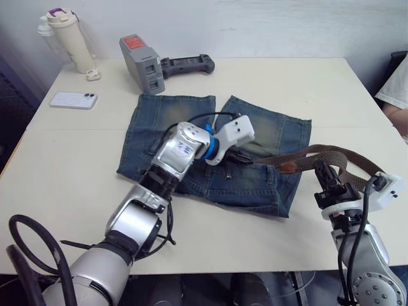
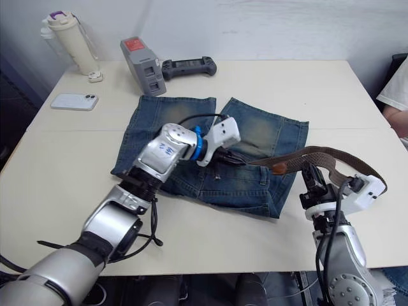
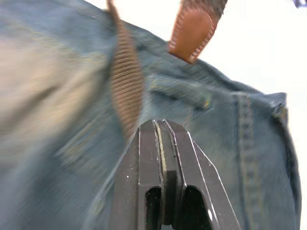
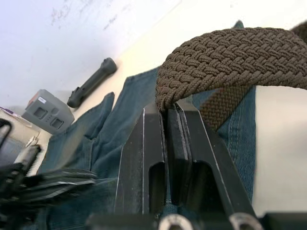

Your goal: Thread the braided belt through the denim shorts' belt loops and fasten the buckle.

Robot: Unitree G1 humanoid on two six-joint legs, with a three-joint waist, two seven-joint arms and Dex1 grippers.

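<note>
The right gripper [image 1: 323, 171] is clamped on the braided belt [image 1: 331, 153], held above the table [image 1: 76, 166]. The left gripper [image 1: 241, 157], pressed shut, is just above the denim shorts [image 1: 255, 185]. Threading is judged underway; feeding toward the next loop is called for.

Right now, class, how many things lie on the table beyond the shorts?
5: bottle and small white item far left, phone nearer, grey box and black controller centre. Others may be hidden.

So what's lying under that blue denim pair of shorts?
The blue denim shorts lie flat on a pale cream table, which shows all around them. Whatever may sit beneath the cloth is covered. A brown braided belt crosses above them.
</note>
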